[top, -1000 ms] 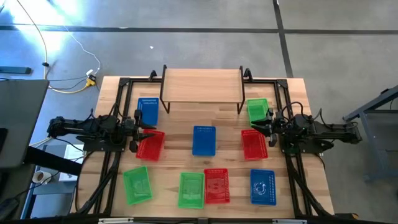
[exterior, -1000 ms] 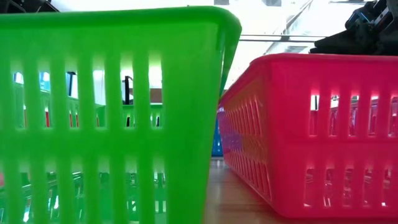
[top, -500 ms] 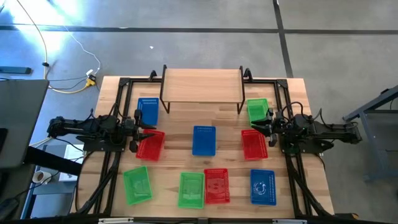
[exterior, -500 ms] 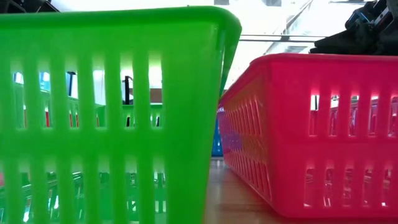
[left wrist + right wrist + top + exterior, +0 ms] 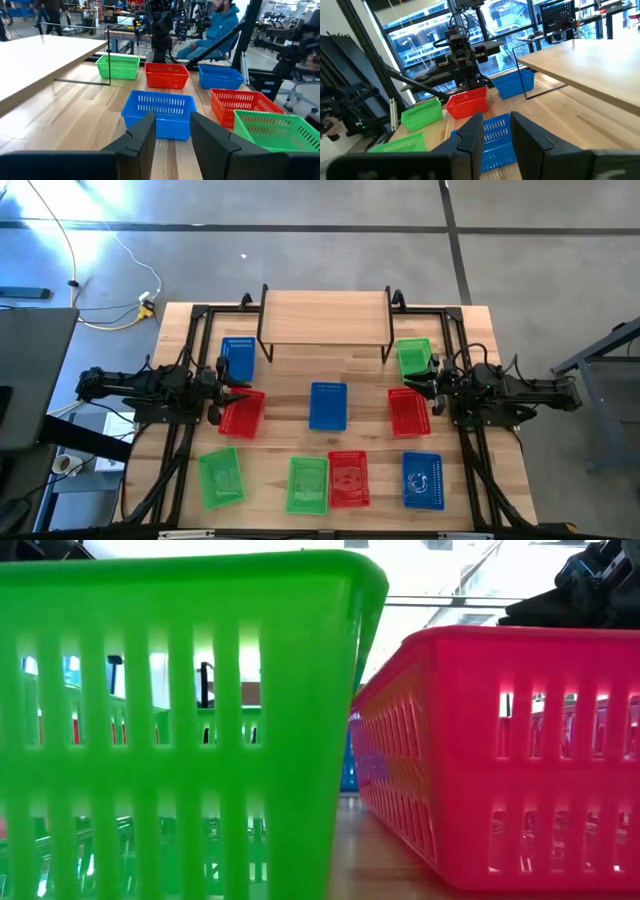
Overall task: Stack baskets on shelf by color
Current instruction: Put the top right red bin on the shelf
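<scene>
Wooden worktop (image 5: 365, 420) unchanged over the last second: nine baskets lie scattered, shelf (image 5: 325, 315) at 12 o'clock bare. Left claw (image 5: 228, 392) and right claw (image 5: 420, 383) wait, narrowly parted, empty; stacking unstarted.

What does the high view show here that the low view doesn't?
Only the high view shows the empty shelf, all nine baskets spread on the table, and both arms: the left gripper and right gripper, both open and holding nothing. Only the low view shows the slatted basket sides up close. Both show the front green basket beside a red basket.
</scene>
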